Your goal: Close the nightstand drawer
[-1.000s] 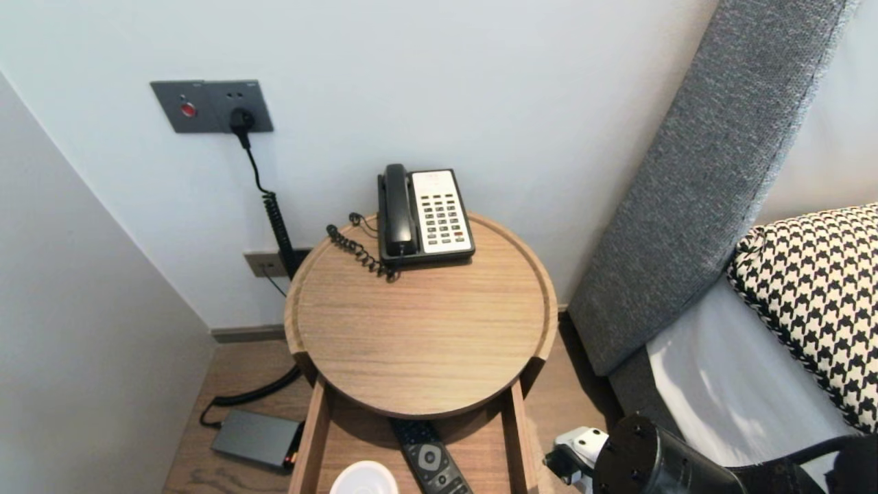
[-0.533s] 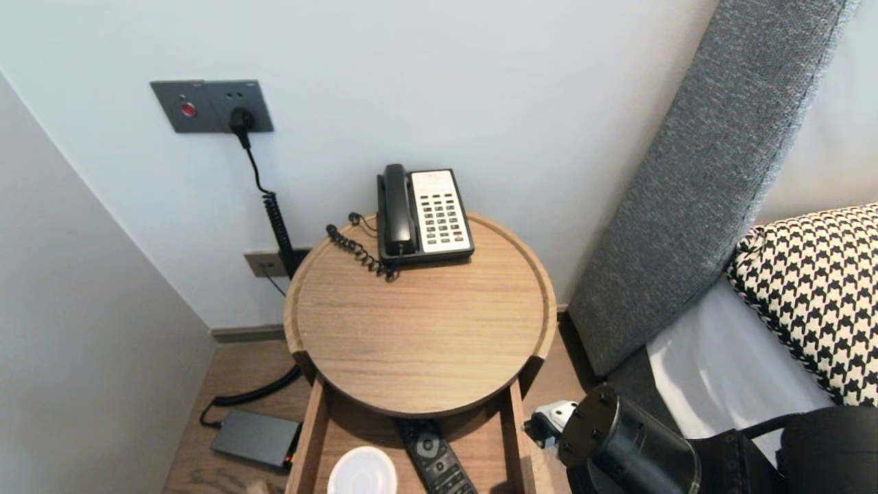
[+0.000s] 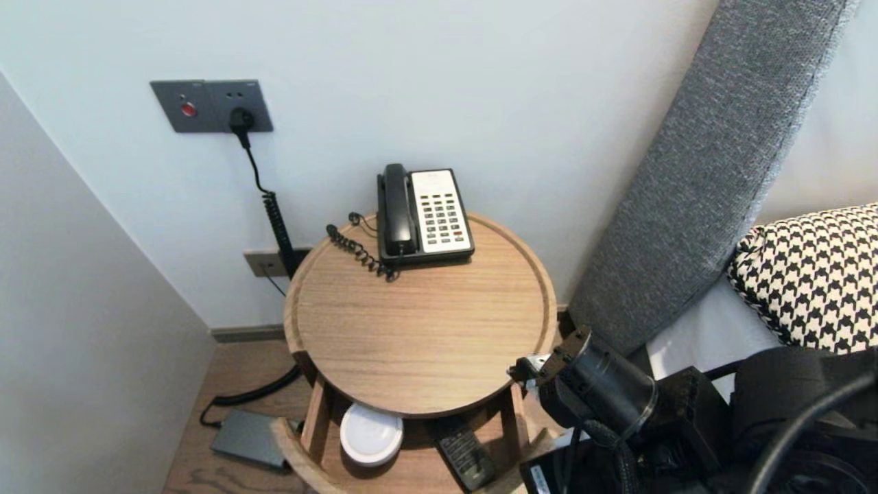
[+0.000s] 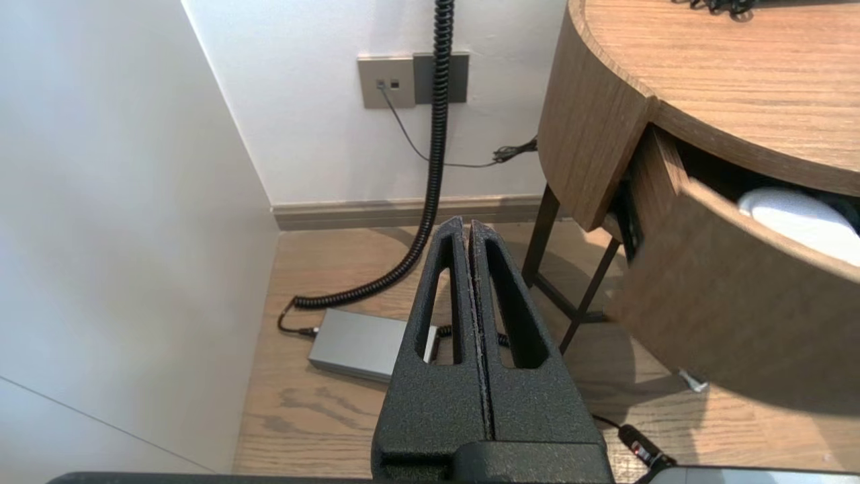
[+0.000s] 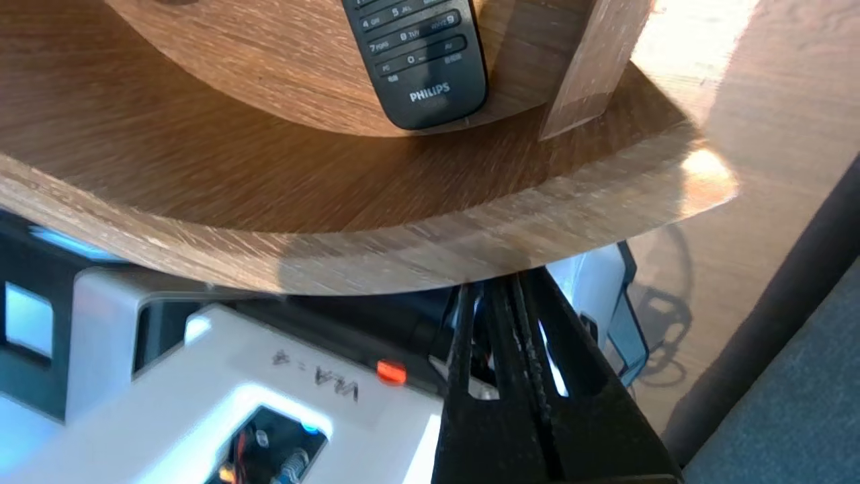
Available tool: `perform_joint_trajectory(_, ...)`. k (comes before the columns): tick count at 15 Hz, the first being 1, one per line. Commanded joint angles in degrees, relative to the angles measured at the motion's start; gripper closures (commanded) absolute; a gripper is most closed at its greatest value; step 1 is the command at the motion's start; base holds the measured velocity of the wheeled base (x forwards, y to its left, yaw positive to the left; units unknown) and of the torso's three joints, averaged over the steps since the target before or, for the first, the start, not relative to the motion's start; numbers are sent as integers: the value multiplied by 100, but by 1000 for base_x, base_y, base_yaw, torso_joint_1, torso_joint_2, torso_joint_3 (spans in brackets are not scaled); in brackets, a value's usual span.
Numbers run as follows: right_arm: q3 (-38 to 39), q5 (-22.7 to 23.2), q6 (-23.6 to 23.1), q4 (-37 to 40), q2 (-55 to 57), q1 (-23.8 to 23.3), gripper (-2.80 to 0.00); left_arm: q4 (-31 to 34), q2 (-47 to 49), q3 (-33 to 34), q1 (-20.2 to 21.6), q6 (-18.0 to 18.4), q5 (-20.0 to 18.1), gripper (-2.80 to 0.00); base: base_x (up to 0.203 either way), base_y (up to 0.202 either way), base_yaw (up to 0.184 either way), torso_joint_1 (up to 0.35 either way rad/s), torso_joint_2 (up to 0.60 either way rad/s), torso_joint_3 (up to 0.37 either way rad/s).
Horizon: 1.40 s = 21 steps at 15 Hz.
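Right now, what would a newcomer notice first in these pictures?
A black-and-white desk telephone stands at the back of the round wooden bedside table. Below it, the open drawer holds a Philips remote control and a white round object. The right tool, shut, is at the drawer's curved front.

- Round wooden table [image 3: 425, 329]: telephone [image 3: 424, 214] sits at its wall-side edge.
- Open drawer [image 3: 314, 425], below and in front of the telephone: white dish [image 3: 371, 433] and remote [image 3: 466, 458] inside, side by side.
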Motion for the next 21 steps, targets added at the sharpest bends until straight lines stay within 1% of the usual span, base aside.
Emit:
perform_joint_trajectory(1,-321,-5,-17,11,294,-180,0,-3,-10,70,0,-1,5,0,0,0,0,0,0,0)
perform_joint_trajectory(6,-783,-6,-79,30,621,-493,0,-3,-10,70,0,-1,5,0,0,0,0,0,0,0)
perform_joint_trajectory(8,-871,-15,-185,39,683,-563,0,-3,-10,70,0,-1,5,0,0,0,0,0,0,0)
perform_joint_trajectory(12,-1011,-190,-360,4,849,-739,0,-3,-10,70,0,-1,3,0,0,0,0,0,0,0)
perform_joint_trajectory(15,-1047,-244,-448,-5,850,-774,0,-3,-10,70,0,-1,5,0,0,0,0,0,0,0)
perform_joint_trajectory(21,-977,-279,-449,12,814,-748,0,-3,-10,70,0,-1,5,0,0,0,0,0,0,0)
